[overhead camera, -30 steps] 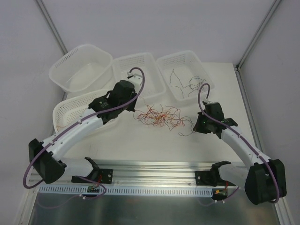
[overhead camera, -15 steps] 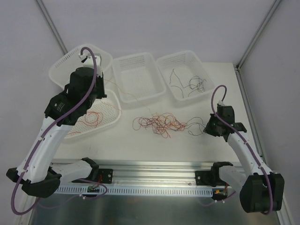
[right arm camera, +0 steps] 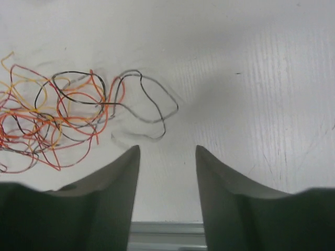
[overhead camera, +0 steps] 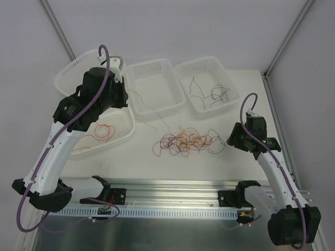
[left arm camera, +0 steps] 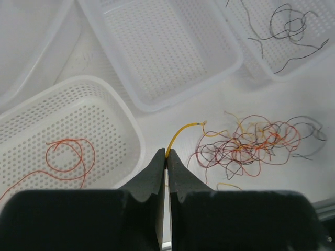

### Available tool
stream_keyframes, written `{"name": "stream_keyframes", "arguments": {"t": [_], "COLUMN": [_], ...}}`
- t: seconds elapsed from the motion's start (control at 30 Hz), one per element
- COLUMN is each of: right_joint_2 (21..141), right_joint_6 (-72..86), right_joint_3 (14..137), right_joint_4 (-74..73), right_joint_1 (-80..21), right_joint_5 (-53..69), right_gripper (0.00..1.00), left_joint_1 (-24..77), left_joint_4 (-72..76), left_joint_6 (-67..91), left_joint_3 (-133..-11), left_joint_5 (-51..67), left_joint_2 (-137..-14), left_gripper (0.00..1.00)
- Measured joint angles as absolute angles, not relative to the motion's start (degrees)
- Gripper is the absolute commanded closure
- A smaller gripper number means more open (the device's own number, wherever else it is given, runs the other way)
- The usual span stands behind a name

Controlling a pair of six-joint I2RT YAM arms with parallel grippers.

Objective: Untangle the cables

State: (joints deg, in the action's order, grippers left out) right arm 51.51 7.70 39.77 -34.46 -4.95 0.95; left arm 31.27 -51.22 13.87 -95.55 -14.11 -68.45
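Your left arm [overhead camera: 55,151] and right arm [overhead camera: 276,168], seen from above: white shells between black joint housings, black bases, a thick purple cable [overhead camera: 108,65] trailing each. Your left gripper [left arm camera: 166,152] has tapered black fingers; your right gripper [right arm camera: 168,148] looks greyer, pointed.

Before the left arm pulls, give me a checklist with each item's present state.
1. Left hand shut on thin yellow-orange wire: ok.
2. That wire clear of the tangled heap of red, orange and black wires: cannot tell.
3. Right hand open and empty: ok.
4. Right hand pinning the heap: not ok.
5. Loose red wire inside the near perforated white plastic basket: ok.
6. Black wires inside the far right white plastic basket: ok.
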Motion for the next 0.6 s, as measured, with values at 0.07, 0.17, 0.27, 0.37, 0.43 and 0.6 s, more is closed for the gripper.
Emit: {"name": "stream_keyframes", "arguments": {"t": [0.07, 0.17, 0.27, 0.37, 0.43, 0.6], "right_joint_2": [51.2, 50.0, 49.2, 50.3, 52.6, 64.7], "right_joint_6": [6.7, 6.0, 6.0, 6.9, 8.1, 12.1], "right_joint_3": [40.4, 42.3, 45.9, 49.1, 50.6, 52.8], "right_joint_4": [-34.9, -35.9, -35.5, -32.9, -30.6, -23.9], "right_joint_1": [-7.1, -12.5, -18.8, -25.0, -29.0, -38.2], "right_joint_5": [1.5, 2.2, 2.7, 3.8, 3.9, 2.9], "right_gripper": [0.37, 0.26, 0.25, 0.25, 0.25, 0.25], "left_joint_1": [31.3, 31.3, 31.3, 31.3, 31.3, 31.3], "left_joint_4": [-51.2, -51.0, -50.9, -50.9, -50.9, -50.9], "left_joint_6": [14.2, 14.6, 15.4, 15.9, 16.0, 16.1], "left_joint_3": [-98.4, -100.4, -100.3, -99.0, -98.1, -96.9], "left_joint_5": [-11.7, -8.4, -6.0, -4.7, -4.4, -4.3], "left_joint_2": [-69.1, -69.3, -69.3, -69.3, -69.3, -69.3], "left_gripper": [1.00, 1.00, 1.00, 1.00, 1.00, 1.00]}}
